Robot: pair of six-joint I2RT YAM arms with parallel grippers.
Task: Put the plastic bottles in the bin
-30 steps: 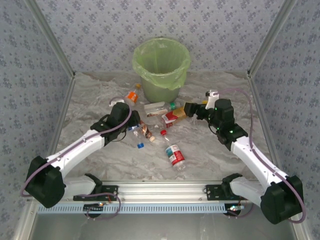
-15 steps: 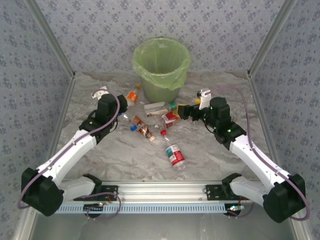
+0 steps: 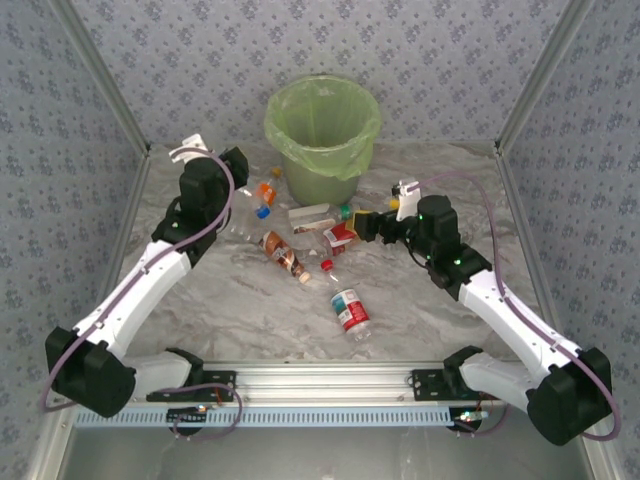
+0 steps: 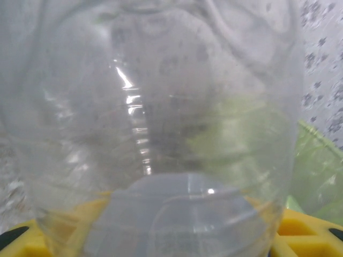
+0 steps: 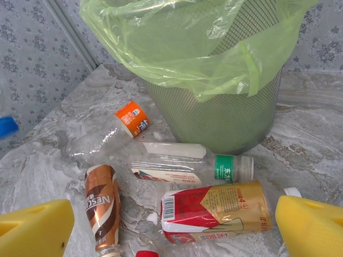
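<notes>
My left gripper [image 3: 238, 185] hangs above the table left of the bin [image 3: 322, 125], shut on a clear plastic bottle [image 4: 161, 134] with a blue cap [image 3: 262, 211]. Its yellow fingers [image 4: 308, 230] flank the bottle. My right gripper [image 3: 366, 222] is open and well above the table, with a red-and-gold labelled bottle [image 5: 214, 211] lying below its yellow fingers [image 5: 35, 230]. On the table in front of the bin lie a brown bottle [image 5: 102, 206], a white-and-green labelled bottle [image 5: 187, 166] and an orange-labelled bottle [image 5: 131, 119]. A red-labelled bottle [image 3: 349, 309] lies nearer the arms.
The bin's green bag [image 5: 177, 43] drapes over its mesh wall [image 5: 225, 118]. A red cap [image 3: 327, 266] sits mid-table. Patterned walls close in the left, right and back sides. A metal rail [image 3: 320, 380] runs along the near edge.
My left gripper has lifted the clear blue-capped bottle off the table and swung it back and left, toward the bin. My right gripper has edged left toward the red-and-gold bottle.
</notes>
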